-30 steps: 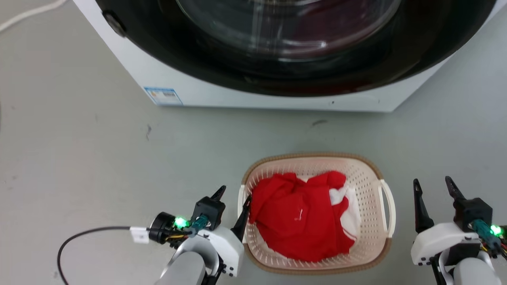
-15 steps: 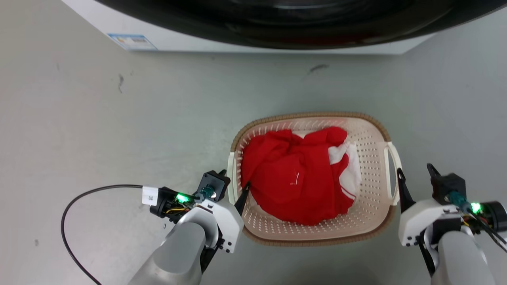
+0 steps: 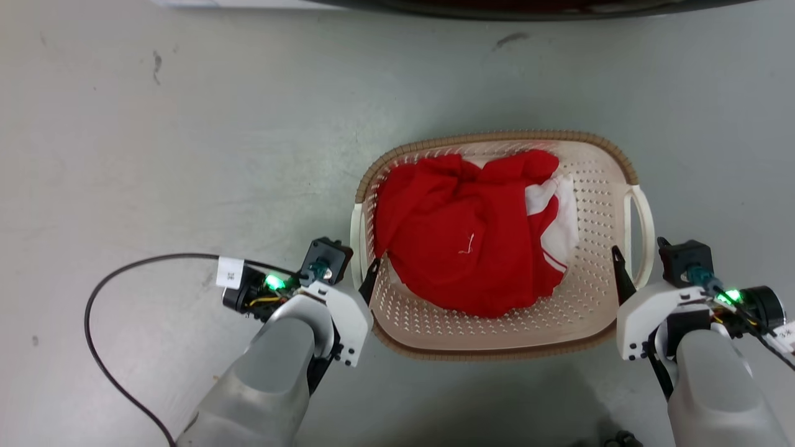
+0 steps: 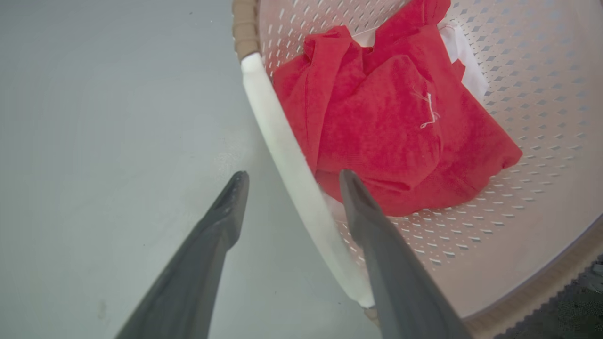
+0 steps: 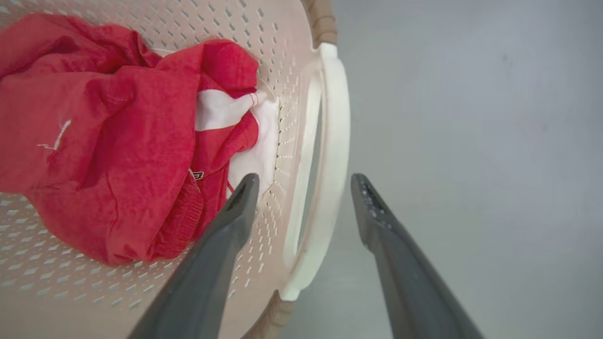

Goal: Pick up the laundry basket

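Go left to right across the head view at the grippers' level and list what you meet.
From the left: black cable → left gripper → red garment in the laundry basket → white cloth → right gripper. The basket's handles overlap the grippers, so they are left out.

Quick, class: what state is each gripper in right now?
Left gripper: open, jaws astride the left handle of the laundry basket; nothing held.
Right gripper: open, jaws astride the right handle; nothing held.

Crumpled red-and-white garment (image 3: 463,239), black cable (image 3: 86,316) looping across grey floor (image 3: 186,124).
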